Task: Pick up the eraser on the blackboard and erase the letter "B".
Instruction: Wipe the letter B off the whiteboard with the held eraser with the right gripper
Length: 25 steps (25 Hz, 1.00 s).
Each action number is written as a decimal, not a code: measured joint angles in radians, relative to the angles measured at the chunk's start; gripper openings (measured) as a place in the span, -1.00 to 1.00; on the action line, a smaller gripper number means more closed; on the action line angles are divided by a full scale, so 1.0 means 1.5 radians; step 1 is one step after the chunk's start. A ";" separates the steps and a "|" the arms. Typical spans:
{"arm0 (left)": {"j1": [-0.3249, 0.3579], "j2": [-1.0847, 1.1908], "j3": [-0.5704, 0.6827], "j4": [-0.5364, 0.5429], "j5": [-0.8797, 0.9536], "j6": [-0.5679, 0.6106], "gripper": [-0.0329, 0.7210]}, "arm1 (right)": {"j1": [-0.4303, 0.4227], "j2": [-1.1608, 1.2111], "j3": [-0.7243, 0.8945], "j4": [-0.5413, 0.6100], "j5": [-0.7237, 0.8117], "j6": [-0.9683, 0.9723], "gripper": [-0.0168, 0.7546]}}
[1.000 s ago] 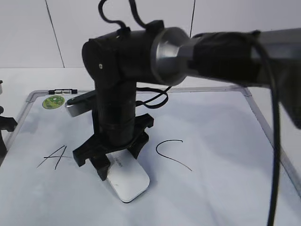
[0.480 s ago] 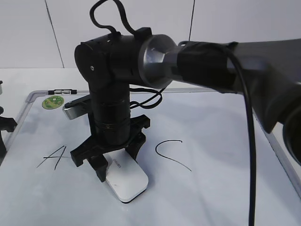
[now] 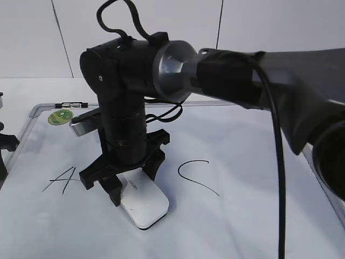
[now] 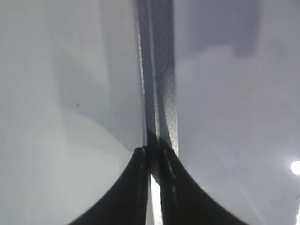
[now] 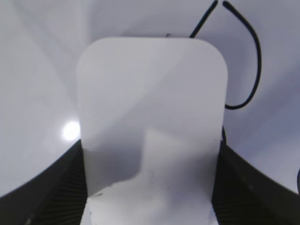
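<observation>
The white eraser [image 3: 145,205] lies flat on the blackboard [image 3: 253,156] between the slanted "A" [image 3: 62,179] and the curvy "C" [image 3: 197,177]. My right gripper [image 3: 133,182] reaches across from the right and is shut on its sides. In the right wrist view the eraser [image 5: 150,108] fills the space between the jaws [image 5: 150,192]. Black marker strokes [image 5: 251,51] curve beside its far right corner; I cannot tell which letter they belong to. No "B" shows in the exterior view. My left gripper [image 4: 152,157] is shut and empty over the board's grey frame [image 4: 161,70].
A round green sticker [image 3: 61,116] and a small black clip [image 3: 71,104] sit at the board's far left corner. The left gripper [image 3: 5,141] shows at the left edge. The right arm's thick link and cable cross the right half of the view.
My right gripper has slid the eraser a little to the left and back across the board, and the arm has swung left with it. The left gripper has not moved.
</observation>
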<state>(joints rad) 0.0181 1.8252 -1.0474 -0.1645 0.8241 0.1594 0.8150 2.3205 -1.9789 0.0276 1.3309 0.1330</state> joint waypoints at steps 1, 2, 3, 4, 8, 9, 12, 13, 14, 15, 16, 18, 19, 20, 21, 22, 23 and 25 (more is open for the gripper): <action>0.000 0.000 0.000 0.000 0.000 0.000 -0.86 | -0.001 0.002 -0.006 0.000 0.000 0.000 0.38; 0.000 0.000 0.000 0.000 0.001 0.000 -0.86 | -0.004 0.004 -0.010 0.000 0.000 0.001 0.38; 0.000 0.000 0.000 0.000 0.001 0.000 -0.86 | -0.007 0.006 -0.013 0.002 0.000 0.003 0.38; 0.000 0.000 0.000 0.000 0.001 0.000 -0.86 | -0.010 0.007 -0.016 0.004 0.000 0.004 0.37; 0.000 0.000 -0.001 0.000 0.003 0.000 -0.86 | -0.026 0.007 -0.017 0.009 -0.013 0.007 0.37; 0.000 0.000 -0.003 0.000 0.003 0.000 -0.86 | -0.033 0.008 -0.018 0.009 -0.015 0.009 0.37; 0.000 0.002 -0.003 0.000 0.004 0.000 -0.86 | -0.052 0.008 -0.021 0.011 -0.021 0.016 0.37; 0.000 0.002 -0.003 0.000 0.004 0.000 -0.86 | -0.060 0.008 -0.021 0.011 -0.024 0.017 0.37; 0.000 0.002 -0.003 0.000 0.004 0.000 -0.86 | -0.065 0.008 -0.021 0.011 -0.026 0.019 0.37; 0.000 0.002 -0.003 0.000 0.004 0.000 -0.86 | -0.068 0.008 -0.021 0.011 -0.028 0.019 0.37; 0.000 0.002 -0.003 0.000 0.004 0.000 -0.86 | -0.072 0.008 -0.021 0.011 -0.030 0.020 0.37; 0.000 0.002 -0.003 0.000 0.004 0.000 -0.86 | -0.073 0.008 -0.021 0.011 -0.032 0.020 0.37; 0.000 0.002 -0.003 0.000 0.004 0.000 -0.86 | -0.073 0.008 -0.021 0.011 -0.032 0.020 0.37; 0.000 0.002 -0.003 0.000 0.004 0.000 -0.86 | -0.073 0.008 -0.021 0.011 -0.032 0.020 0.37; 0.000 0.002 -0.003 0.000 0.004 0.000 -0.86 | -0.073 0.008 -0.021 0.011 -0.032 0.020 0.37; 0.000 0.002 -0.003 0.000 0.004 0.000 -0.86 | -0.073 0.008 -0.021 0.013 -0.033 0.020 0.37; 0.000 0.002 -0.003 0.000 0.004 0.000 -0.86 | -0.072 0.008 -0.021 0.013 -0.033 0.020 0.37; 0.000 0.002 -0.003 0.000 0.005 0.000 -0.86 | -0.066 0.008 -0.021 0.008 -0.033 0.020 0.37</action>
<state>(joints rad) 0.0181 1.8275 -1.0514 -0.1645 0.8317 0.1594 0.7161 2.3330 -2.0104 0.0399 1.2821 0.1628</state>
